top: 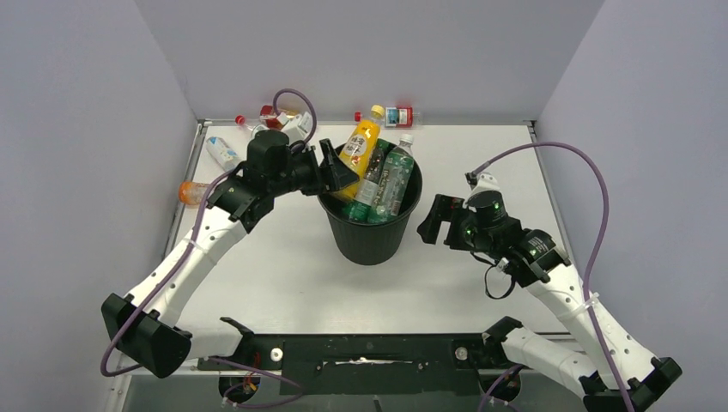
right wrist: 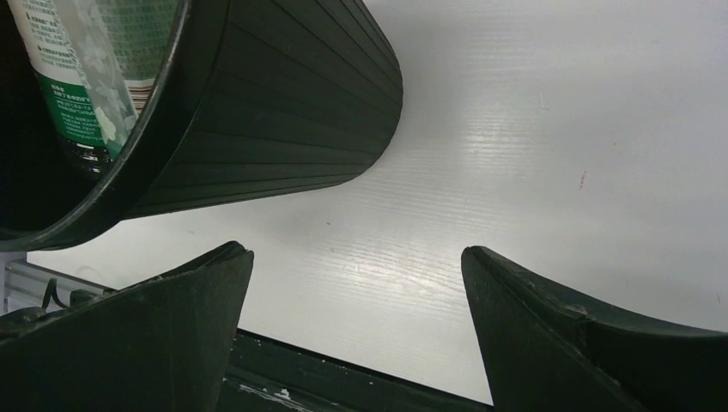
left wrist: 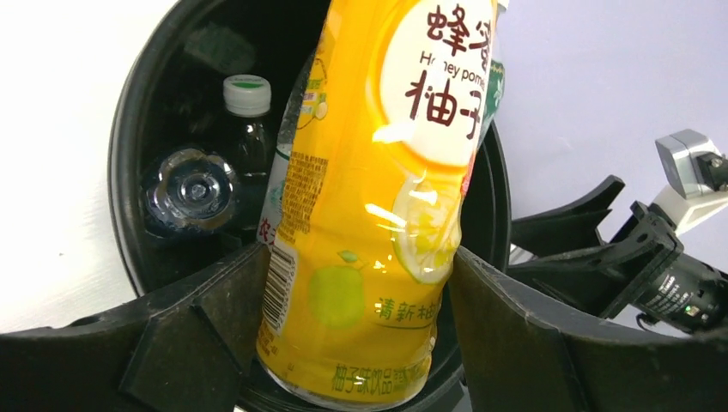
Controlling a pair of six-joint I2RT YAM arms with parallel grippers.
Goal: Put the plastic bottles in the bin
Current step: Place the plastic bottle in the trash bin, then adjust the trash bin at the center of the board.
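Note:
The black bin (top: 371, 236) stands mid-table with several bottles in it, among them clear green-labelled ones (top: 391, 176). My left gripper (top: 340, 170) is opening around the lower end of a yellow bottle (top: 361, 144), tilted over the bin's left rim with its cap up and toward the back. In the left wrist view the fingers are on both sides of the yellow bottle (left wrist: 386, 172), with the bin's rim (left wrist: 124, 129) below. My right gripper (top: 434, 221) is open and empty just right of the bin; it also shows in the right wrist view (right wrist: 356, 253), beside the bin's wall (right wrist: 283, 112).
On the table lie a red-labelled bottle (top: 397, 115) at the back wall, a cluster of bottles (top: 273, 117) at the back left, a blue-white one (top: 222, 153) and an orange one (top: 193, 191) by the left edge. Grey walls enclose three sides.

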